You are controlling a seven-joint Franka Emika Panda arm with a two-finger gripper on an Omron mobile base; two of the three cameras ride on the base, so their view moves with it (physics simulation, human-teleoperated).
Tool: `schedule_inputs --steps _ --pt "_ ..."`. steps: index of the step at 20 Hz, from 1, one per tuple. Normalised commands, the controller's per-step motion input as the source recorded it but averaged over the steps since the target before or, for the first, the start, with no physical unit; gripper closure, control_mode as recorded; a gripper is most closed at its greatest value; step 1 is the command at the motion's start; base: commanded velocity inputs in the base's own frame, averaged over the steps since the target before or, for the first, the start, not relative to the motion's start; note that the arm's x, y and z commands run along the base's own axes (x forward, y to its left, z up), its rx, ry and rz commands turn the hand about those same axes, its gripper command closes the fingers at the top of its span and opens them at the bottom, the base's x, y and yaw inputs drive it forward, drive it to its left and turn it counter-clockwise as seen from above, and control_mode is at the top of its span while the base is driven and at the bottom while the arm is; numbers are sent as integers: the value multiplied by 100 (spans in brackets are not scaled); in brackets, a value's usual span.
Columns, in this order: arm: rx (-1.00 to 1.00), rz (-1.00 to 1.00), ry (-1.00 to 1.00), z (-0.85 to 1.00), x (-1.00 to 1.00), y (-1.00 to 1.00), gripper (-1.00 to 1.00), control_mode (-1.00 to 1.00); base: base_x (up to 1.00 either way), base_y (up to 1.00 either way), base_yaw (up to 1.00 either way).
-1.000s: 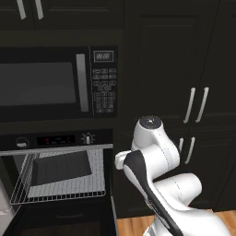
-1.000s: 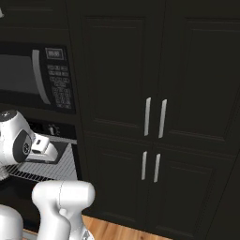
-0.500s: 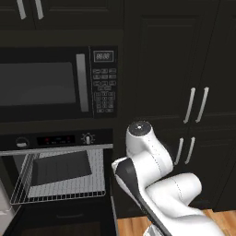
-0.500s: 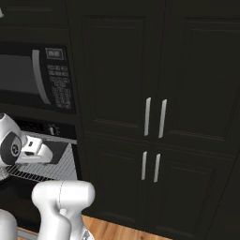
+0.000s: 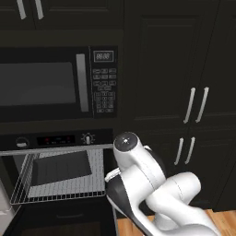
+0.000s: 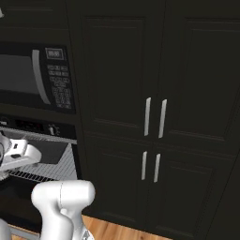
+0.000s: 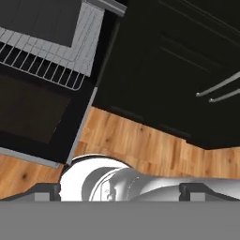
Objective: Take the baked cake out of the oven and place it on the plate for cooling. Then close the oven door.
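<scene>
One second of arm folding leaves the pincer (image 7: pixel 120 190) apart and empty, aimed floorward, short of the oven (image 5: pixel 60 177) rack.

Matt black cabinets (image 6: pixel 187 93) with brushed metal handles (image 6: pixel 154 118); silver wire rack (image 5: pixel 60 186); glossy wood floor (image 7: pixel 140 145).

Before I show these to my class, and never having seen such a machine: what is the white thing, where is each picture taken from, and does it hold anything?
The white thing is a robot arm on a drivable base. Two cameras sit behind it, left and right; the third rides on its hand, looking down at the wooden floor. The oven stands open, its door dropped down, with a dark tray on the pulled-out wire rack. Above is a microwave. The tool is open and holds nothing. I cannot make out the cake.
</scene>
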Motion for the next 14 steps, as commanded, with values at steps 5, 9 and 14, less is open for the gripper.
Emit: schedule_inputs --steps 5,9,14 --pt "-1 20 -6 -1 -17 6 -100 -100 0 0 0" --pt "0 22 -4 -4 -18 3 -100 -100 0 0 0" --pt "0 17 0 -5 -5 16 -100 -100 0 0 0"
